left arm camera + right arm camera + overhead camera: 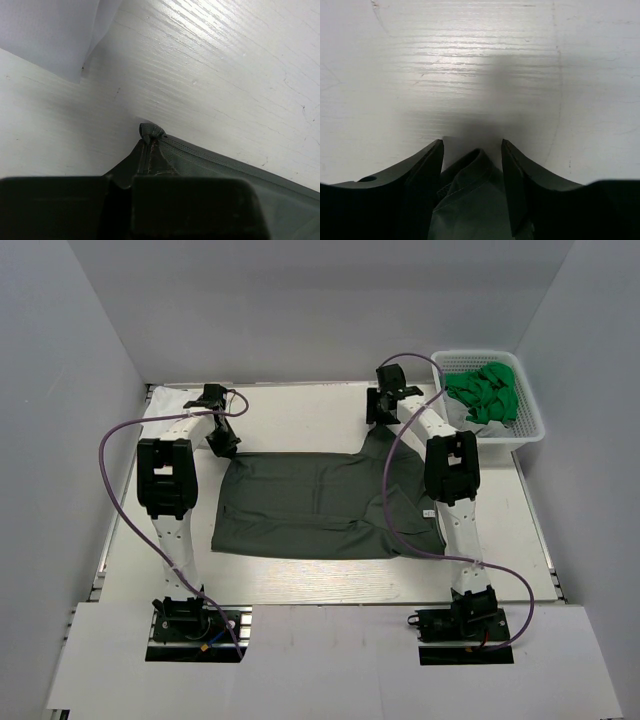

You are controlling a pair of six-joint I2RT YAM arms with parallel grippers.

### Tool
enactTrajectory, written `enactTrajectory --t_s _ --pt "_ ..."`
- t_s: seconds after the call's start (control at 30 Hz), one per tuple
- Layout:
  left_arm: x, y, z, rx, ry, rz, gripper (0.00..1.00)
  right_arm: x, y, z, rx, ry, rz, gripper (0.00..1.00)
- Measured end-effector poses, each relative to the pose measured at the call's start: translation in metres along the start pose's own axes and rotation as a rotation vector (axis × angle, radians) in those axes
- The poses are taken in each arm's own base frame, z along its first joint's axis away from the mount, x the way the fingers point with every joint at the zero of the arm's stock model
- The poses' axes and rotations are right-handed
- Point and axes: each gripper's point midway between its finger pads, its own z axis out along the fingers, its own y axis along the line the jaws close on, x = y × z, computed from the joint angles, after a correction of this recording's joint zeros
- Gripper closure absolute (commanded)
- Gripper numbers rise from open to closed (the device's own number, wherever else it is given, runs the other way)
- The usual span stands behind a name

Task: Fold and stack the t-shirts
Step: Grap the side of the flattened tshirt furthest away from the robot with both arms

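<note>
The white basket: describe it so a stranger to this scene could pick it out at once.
Start at the white table and go to its far right corner. There stands a white slatted basket holding what looks like crumpled green cloth. It is the only container in view, unlike the dark t-shirt spread across the middle.

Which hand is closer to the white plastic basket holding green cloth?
Right. The right hand is closing on the dark olive-grey t-shirt just left of the basket; the left hand grips its opposite corner, much farther away.
</note>
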Motion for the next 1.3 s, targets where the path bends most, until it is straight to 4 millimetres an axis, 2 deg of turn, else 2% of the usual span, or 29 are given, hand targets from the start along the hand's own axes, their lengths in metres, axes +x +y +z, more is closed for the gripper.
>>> enactTrajectory --t_s 0.13,0.23,0.3,0.57,0.67,0.77,0.87,0.97,1.03,1.13,1.3 --pt "0.000 -0.001 0.000 0.013 0.003 -0.001 1.00 0.005 0.000 -0.001 -0.005 0.003 -0.030 0.59" --pt "0.000 -0.002 0.000 0.019 0.004 -0.002 1.00 0.011 -0.001 -0.005 -0.005 0.013 -0.046 0.86" --pt "0.000 -0.002 0.000 0.021 0.005 -0.003 1.00 0.015 -0.001 -0.007 -0.005 0.021 -0.051 1.00" --pt "-0.002 -0.004 -0.003 0.030 0.009 0.002 1.00 0.010 0.004 -0.011 -0.012 0.008 -0.104 1.00" --pt "-0.003 -0.004 -0.005 0.023 0.009 0.007 1.00 0.007 0.010 -0.023 -0.042 -0.018 -0.126 1.00" --pt "-0.003 -0.005 -0.008 0.021 0.005 0.016 1.00 0.006 0.015 -0.054 -0.082 -0.051 -0.139 1.00" --pt "0.000 -0.002 -0.011 0.017 0.006 0.017 1.00 -0.001 0.019 -0.098 -0.125 -0.123 -0.149 1.00" --pt "0.005 0.003 -0.025 0.015 0.002 0.017 1.00 -0.017 0.022 -0.137 -0.159 -0.215 -0.153 1.00" --pt "0.007 0.005 -0.034 0.020 -0.006 0.017 1.00 -0.023 0.023 -0.155 -0.175 -0.266 -0.152 1.00" --pt "0.012 0.009 -0.052 0.031 -0.021 0.018 1.00 -0.008 0.020 -0.169 -0.185 -0.273 -0.153 1.00" --pt "0.020 0.008 -0.079 0.083 -0.047 0.034 1.00 0.040 0.007 -0.180 -0.173 -0.217 -0.150 1.00"
